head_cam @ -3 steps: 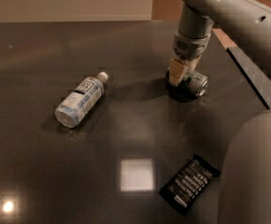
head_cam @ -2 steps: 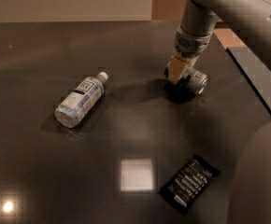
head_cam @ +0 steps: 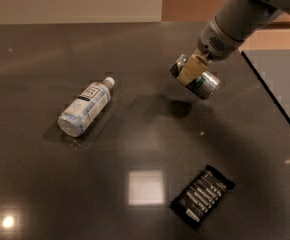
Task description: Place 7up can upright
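Well to the right of the bottle [head_cam: 85,109], and clear above the worktop [head_cam: 45,49], the gripper [head_cam: 192,72] hangs with its tan fingers [head_cam: 187,74] clamped across the middle of the can [head_cam: 208,84]. The can is off the surface, with its shadow lying on the dark top below it and nearer the bottle. It is far from upright: its long axis slants, one silver end pointing up toward the bottle's side and the other down and away. Which end carries the pull tab I cannot tell. The step in hand looks like the turn and the set-down. Doing it well probably means rotating the wrist until the can's axis is plumb before any descent, so that the flat base meets the worktop squarely and not on its rim. A slow, straight lowering would suit, with the fingers parting only once the base sits flat. The grip is on a smooth, round wall, so the can could slip or swing during the turn. The landing spot right of the bottle has room, and the dark snack packet [head_cam: 202,197] lies further right and nearer the camera, well apart.
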Robot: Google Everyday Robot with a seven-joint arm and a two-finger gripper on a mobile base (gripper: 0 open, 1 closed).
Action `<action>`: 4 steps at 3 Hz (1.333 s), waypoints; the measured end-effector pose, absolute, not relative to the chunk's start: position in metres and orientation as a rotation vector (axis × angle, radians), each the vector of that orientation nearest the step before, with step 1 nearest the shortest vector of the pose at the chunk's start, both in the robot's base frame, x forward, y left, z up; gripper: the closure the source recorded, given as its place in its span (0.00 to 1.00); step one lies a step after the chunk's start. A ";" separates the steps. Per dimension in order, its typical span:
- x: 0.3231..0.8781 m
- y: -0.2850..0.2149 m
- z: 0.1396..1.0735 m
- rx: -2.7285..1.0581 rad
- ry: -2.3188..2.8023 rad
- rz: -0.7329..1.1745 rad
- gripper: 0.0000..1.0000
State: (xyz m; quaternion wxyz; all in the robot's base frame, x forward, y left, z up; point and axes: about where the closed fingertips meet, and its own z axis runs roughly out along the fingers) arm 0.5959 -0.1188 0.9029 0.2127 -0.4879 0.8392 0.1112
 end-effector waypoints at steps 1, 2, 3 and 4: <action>0.575 -0.108 0.917 -1.339 2.086 0.453 1.00; 0.560 -0.104 0.928 -1.280 1.914 0.562 1.00; 0.547 -0.104 0.934 -1.184 1.800 0.684 1.00; 0.538 -0.105 0.933 -1.103 1.726 0.793 1.00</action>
